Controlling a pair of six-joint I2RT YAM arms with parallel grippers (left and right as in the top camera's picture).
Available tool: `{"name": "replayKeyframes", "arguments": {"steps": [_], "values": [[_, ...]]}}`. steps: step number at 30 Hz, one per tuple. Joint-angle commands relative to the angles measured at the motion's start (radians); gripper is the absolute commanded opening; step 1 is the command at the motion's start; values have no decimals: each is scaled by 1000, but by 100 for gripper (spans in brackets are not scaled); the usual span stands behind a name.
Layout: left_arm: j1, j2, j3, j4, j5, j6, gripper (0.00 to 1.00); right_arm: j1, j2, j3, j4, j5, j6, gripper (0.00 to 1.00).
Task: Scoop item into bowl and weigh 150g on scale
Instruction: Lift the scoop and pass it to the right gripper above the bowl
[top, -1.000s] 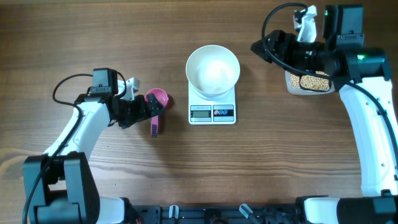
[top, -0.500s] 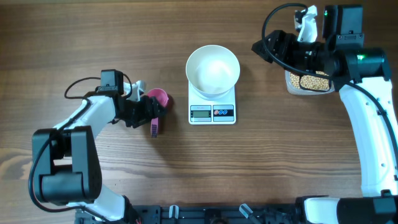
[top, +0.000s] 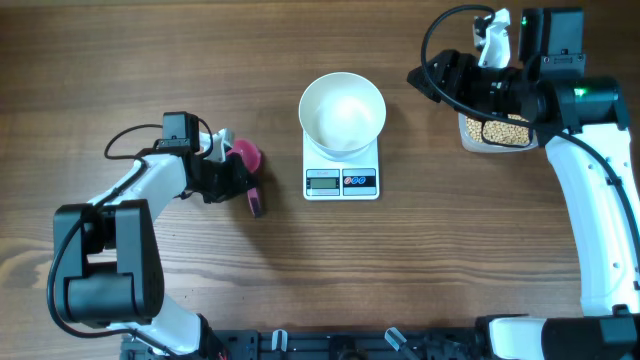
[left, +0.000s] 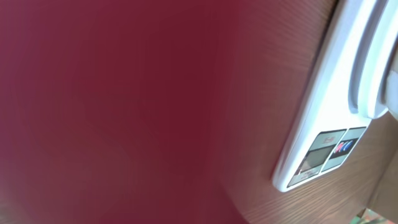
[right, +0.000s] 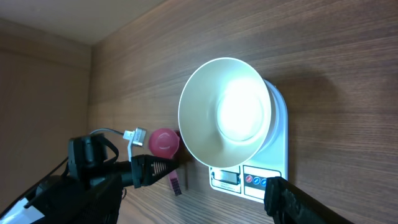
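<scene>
A pink scoop (top: 247, 156) lies on the table left of the scale (top: 342, 182). My left gripper (top: 243, 183) is shut on its dark handle (top: 256, 203). The white bowl (top: 343, 110) stands empty on the scale. Tan beans (top: 497, 131) fill a clear container (top: 468, 137) partly hidden under my right arm. My right gripper (top: 418, 76) hangs open and empty right of the bowl. In the left wrist view a dark pink blur (left: 124, 112) hides the jaws, with the scale (left: 323, 118) at right. The right wrist view shows the bowl (right: 205, 118), scale (right: 277, 177), scoop (right: 164, 142) and both fingertips (right: 292, 198).
The left arm (top: 130, 200) bends across the left of the wooden table, its cable looping behind the wrist. The right arm (top: 590, 190) runs down the right edge. A white part of the right gripper shows behind the bean container.
My left gripper slid in and closed on the scoop's handle, and the scoop shifted and tipped slightly. The right jaws have narrowed a little; the right arm stays put.
</scene>
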Motion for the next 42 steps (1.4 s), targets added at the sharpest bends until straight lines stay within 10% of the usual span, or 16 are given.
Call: {"name": "replayKeyframes", "arguments": {"steps": [1, 11, 17, 25, 32, 42], "values": [[-4, 14, -6, 16, 1, -76, 4, 3, -5, 22, 3, 14, -1, 74], [78, -107, 64, 19, 315, -133, 4, 23, -5, 22, 41, -122, 33, 66], [139, -288, 91, 314, 473, -509, 4, 90, -5, 22, 194, -294, 134, 70], [84, -382, 91, 961, 358, -1030, 4, 263, -5, 22, 495, -310, 433, 66], [18, -382, 91, 996, 151, -1276, 4, 368, -4, 22, 642, -229, 627, 51], [-70, -382, 91, 1343, 36, -1512, 4, 389, -1, 21, 690, -139, 799, 62]]}}
